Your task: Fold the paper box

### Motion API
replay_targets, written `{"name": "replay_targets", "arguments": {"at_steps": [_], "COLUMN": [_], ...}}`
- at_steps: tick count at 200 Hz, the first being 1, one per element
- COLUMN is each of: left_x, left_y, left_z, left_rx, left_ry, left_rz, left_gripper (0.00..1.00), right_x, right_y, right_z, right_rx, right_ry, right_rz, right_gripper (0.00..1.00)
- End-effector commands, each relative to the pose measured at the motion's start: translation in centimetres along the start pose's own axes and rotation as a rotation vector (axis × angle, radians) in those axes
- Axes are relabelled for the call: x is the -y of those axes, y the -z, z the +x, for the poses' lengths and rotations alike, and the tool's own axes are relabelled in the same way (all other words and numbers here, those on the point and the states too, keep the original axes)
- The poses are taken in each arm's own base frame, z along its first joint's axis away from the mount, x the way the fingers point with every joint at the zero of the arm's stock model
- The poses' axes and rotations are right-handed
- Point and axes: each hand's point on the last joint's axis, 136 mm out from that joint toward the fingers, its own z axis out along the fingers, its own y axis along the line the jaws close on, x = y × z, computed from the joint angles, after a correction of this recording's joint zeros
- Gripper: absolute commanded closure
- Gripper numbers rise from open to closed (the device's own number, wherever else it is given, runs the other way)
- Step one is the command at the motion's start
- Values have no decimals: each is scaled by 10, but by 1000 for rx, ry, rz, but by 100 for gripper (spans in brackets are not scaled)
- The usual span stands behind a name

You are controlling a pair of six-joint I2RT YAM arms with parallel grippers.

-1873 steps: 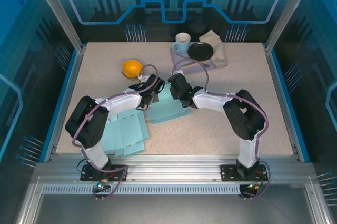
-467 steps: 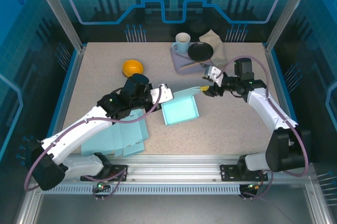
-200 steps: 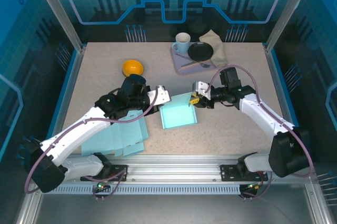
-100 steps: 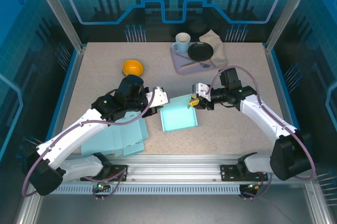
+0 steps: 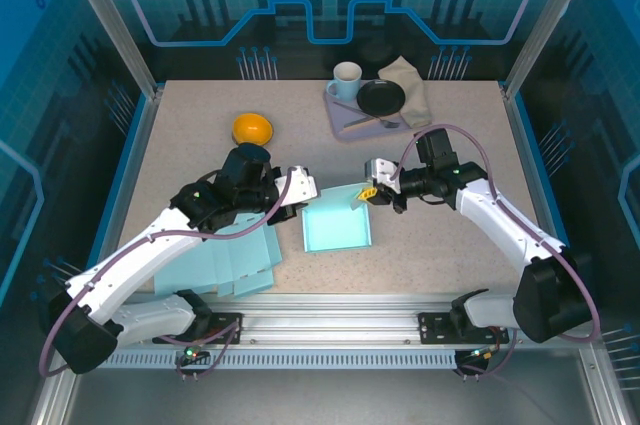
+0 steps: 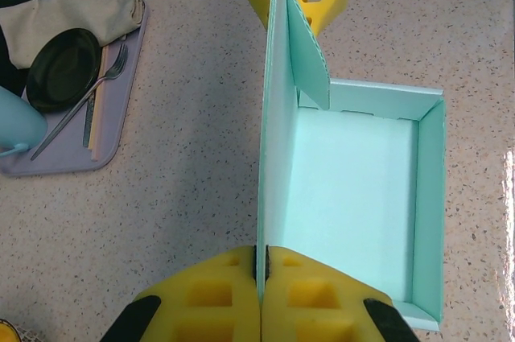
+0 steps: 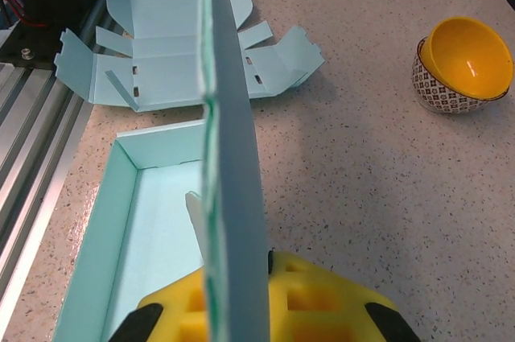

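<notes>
Pale teal paper box (image 5: 338,230), shallow open-topped tray, lying mid surface (image 5: 440,255), three low walls up, tall lid flap (image 6: 273,165) standing upright along one long side

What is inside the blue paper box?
Inside the paper box I see only its bare floor and one small flap folded in at a corner. The spot behind that flap is covered, so I cannot see it.

You can read no lettering, number or brand on the paper box (image 5: 338,228), the counter (image 5: 200,115) or elsewhere.
</notes>
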Motion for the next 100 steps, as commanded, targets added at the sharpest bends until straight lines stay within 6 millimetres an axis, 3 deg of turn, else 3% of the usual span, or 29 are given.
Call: {"name": "replay_targets", "arguments": {"at_steps": [1, 19, 39, 53, 62, 72, 100], "left_x": [15, -1, -14, -22, -28, -36, -84], "left_y": [4, 0, 2, 6, 9, 16, 48], "left_z": [-66, -58, -52, -49, -49, -50, -44], "left_rx": [277, 237, 223, 230, 241, 256, 297], "left_ry": [-69, -35, 13, 65, 105, 162, 459], "left_rz": [82, 1, -67, -104, -137, -180, -394], "left_gripper": [100, 100, 81, 73, 61, 51, 38], "right_x": [-13, -7, 2, 8, 16, 20, 30], "right_y": [-6, -6, -4, -4, -2, -5, -10], "right_z": [-61, -55, -46, -38, -37, -22, -3], "right_rx": [190, 165, 142, 127, 128, 106, 63], "right_ry": [127, 135, 121, 119, 132, 120, 126], "right_rz": [-63, -6, 47, 90, 134, 174, 246], "right_gripper": [100, 100, 100, 100, 100, 100, 100]}}
